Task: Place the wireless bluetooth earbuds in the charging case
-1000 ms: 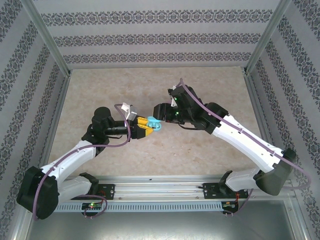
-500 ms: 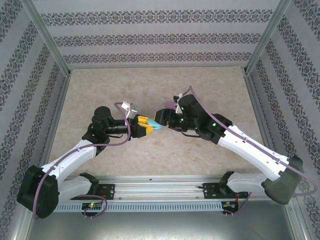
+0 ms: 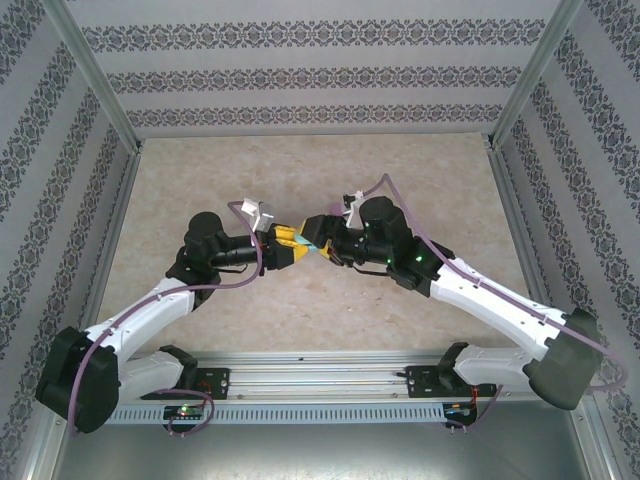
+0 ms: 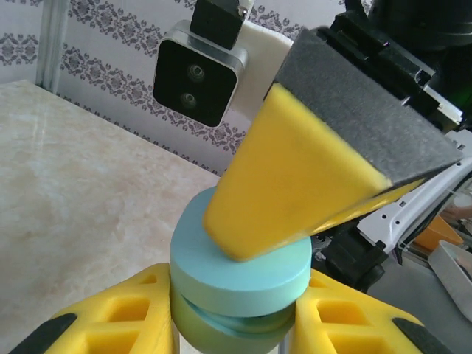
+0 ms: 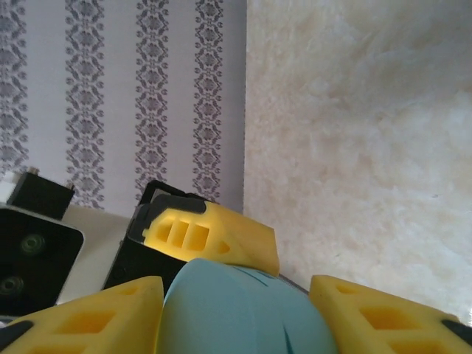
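Observation:
A turquoise oval charging case (image 3: 313, 247) hangs above the middle of the table where both grippers meet. My left gripper (image 3: 302, 249) is shut on its lower half (image 4: 228, 324), yellow fingers (image 4: 110, 317) on either side. The lid (image 4: 243, 258) stands slightly ajar over the base. My right gripper (image 3: 322, 243) is closing on the case from the other side, with one of its fingers (image 4: 295, 169) pressed flat on the lid. In the right wrist view the case (image 5: 228, 295) sits between my right gripper's (image 5: 236, 324) fingers, with a left finger (image 5: 214, 236) behind it. The earbuds are hidden.
The marble tabletop (image 3: 300, 170) lies bare around the arms. Patterned walls (image 3: 320, 75) and aluminium posts (image 3: 95, 70) close in the back and sides. A metal rail (image 3: 320, 385) runs along the near edge between the two bases.
My right arm has swung left and lower toward the left gripper, and its fingers have come onto the case. The left arm has held still with the case.

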You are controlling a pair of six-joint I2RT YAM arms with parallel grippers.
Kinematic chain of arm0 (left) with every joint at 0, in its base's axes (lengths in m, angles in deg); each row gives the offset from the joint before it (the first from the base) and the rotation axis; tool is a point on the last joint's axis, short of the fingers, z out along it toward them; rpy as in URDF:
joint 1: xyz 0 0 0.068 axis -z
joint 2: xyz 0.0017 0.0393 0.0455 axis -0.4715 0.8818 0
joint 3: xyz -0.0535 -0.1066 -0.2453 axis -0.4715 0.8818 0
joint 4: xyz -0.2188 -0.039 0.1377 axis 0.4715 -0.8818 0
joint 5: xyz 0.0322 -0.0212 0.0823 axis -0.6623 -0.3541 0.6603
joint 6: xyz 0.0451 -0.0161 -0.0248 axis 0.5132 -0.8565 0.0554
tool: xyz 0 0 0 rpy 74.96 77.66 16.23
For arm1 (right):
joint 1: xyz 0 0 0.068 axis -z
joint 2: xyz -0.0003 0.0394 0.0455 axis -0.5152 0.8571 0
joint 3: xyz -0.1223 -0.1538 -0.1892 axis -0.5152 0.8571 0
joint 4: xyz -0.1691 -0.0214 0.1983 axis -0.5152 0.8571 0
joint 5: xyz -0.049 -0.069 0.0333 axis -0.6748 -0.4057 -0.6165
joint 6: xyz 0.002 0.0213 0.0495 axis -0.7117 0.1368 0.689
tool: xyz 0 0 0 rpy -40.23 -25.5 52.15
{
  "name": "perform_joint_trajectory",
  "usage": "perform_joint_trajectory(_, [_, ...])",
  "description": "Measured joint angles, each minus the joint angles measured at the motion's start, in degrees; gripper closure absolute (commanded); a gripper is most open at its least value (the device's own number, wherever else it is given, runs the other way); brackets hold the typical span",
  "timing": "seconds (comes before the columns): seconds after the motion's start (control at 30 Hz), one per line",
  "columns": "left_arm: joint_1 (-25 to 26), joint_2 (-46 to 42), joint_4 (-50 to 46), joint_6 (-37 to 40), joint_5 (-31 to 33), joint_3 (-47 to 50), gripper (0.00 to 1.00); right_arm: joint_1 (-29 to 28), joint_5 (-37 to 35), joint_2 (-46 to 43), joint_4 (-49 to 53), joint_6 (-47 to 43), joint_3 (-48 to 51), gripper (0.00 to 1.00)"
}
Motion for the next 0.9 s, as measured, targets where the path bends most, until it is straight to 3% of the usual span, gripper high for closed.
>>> perform_joint_trajectory(0.23, [-0.2, 0.0, -0.2, 0.0, 1.1, -0.3, 0.77, 0.9, 0.4, 0.3, -4.3, 4.0, 1.4, 0.75])
perform_joint_trajectory(0.5, [-0.2, -0.7, -1.5, 1.0, 1.6, -0.6, 0.57, 1.1, 1.4, 0.4, -6.7, 6.0, 2.2, 0.82])
perform_joint_trajectory(0.9, [0.0, -1.3, -4.8, 4.1, 1.2, -1.6, 0.39, 1.3, 3.1, 1.1, -10.6, 7.5, 3.8, 0.86])
